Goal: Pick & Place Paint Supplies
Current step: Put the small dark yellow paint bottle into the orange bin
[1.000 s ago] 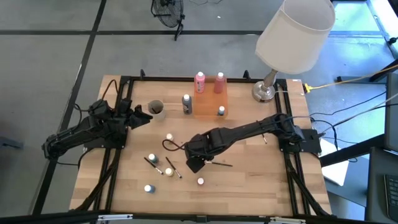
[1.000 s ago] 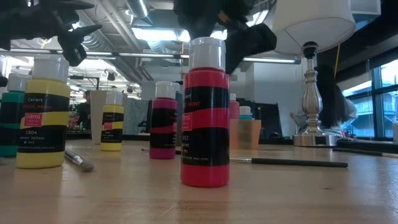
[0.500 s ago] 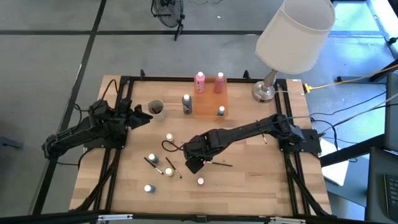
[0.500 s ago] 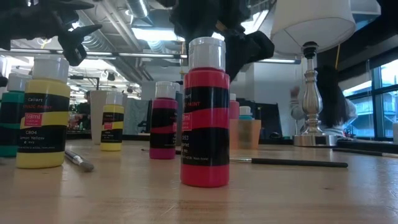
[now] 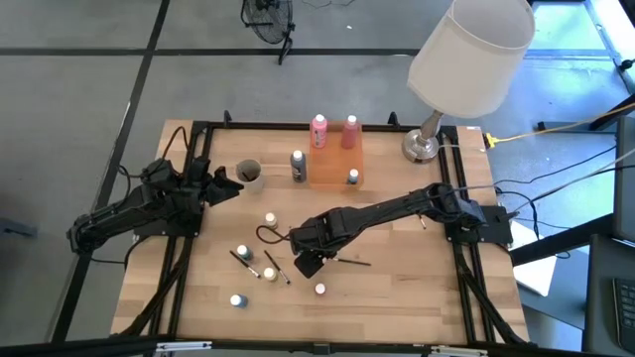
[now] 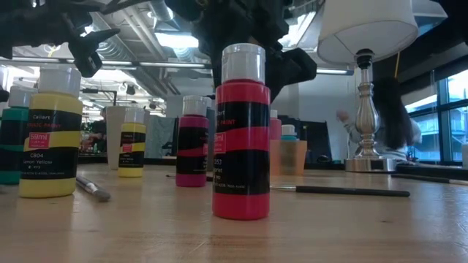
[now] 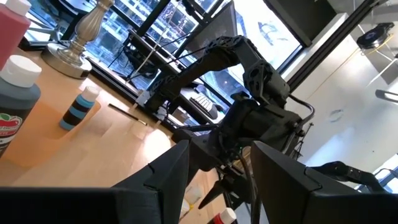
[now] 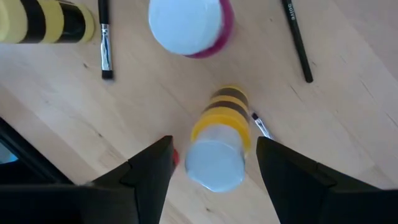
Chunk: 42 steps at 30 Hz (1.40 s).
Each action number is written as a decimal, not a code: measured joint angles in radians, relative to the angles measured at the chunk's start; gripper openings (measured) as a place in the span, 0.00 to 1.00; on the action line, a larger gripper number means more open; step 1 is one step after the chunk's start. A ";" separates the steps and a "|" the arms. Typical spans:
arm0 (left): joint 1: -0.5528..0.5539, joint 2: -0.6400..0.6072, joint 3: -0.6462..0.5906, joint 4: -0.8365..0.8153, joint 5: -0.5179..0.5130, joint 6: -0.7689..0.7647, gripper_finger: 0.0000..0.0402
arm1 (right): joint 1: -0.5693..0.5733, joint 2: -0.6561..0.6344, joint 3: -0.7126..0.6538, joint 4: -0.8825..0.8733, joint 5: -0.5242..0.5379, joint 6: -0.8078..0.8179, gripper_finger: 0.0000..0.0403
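So the right gripper [image 8: 211, 163] is hanging over the middle of the wooden table [image 5: 417, 297] with its fingers spread apart, nothing in them. Directly below, lined up in the gap between the fingers, stands a small yellow-and-black banded paint bottle with a white cap [image 8: 217, 146], upright. A pink one [image 8: 189, 26] sits a bit ahead of it, and a thin dark brush [image 8: 298, 41] lies off to the side. My guess: light, rigid plastic, smooth and tippy, so pinch the body just under the cap. The left gripper [image 7: 214, 180] waits near the table's edge, parted and empty too.
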 joint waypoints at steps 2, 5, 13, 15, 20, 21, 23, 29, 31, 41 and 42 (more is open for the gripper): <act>0.000 0.000 0.000 0.000 0.000 0.000 0.42 | 0.000 0.000 0.000 -0.001 0.000 -0.007 0.59; 0.000 0.000 0.000 0.000 0.000 0.000 0.42 | 0.000 0.000 0.000 -0.008 0.000 -0.007 0.58; 0.000 0.000 0.000 0.000 0.000 0.000 0.42 | 0.000 0.000 0.000 -0.029 0.000 -0.013 0.54; 0.000 0.000 0.000 0.000 0.000 0.000 0.42 | 0.000 0.000 0.000 -0.029 0.001 -0.014 0.52; 0.000 0.000 0.000 0.000 0.000 -0.001 0.42 | 0.000 0.000 0.000 -0.029 0.009 -0.014 0.49; 0.000 0.000 0.000 0.000 0.000 -0.001 0.42 | 0.000 0.000 0.000 -0.029 0.010 -0.014 0.48; 0.000 0.000 0.000 0.000 0.000 -0.002 0.42 | 0.000 0.000 0.000 -0.028 0.018 -0.014 0.47; 0.000 0.000 0.000 0.000 0.000 -0.003 0.42 | 0.000 0.000 0.000 -0.025 0.028 -0.010 0.41; 0.000 0.000 0.000 0.000 0.000 -0.003 0.42 | 0.000 -0.001 0.000 -0.025 0.027 -0.008 0.37; 0.000 0.000 0.000 0.000 0.000 -0.003 0.42 | -0.001 -0.001 0.001 -0.033 -0.008 0.019 0.30; 0.000 0.000 0.000 0.000 0.000 -0.003 0.42 | -0.001 -0.001 0.001 -0.035 -0.009 0.022 0.30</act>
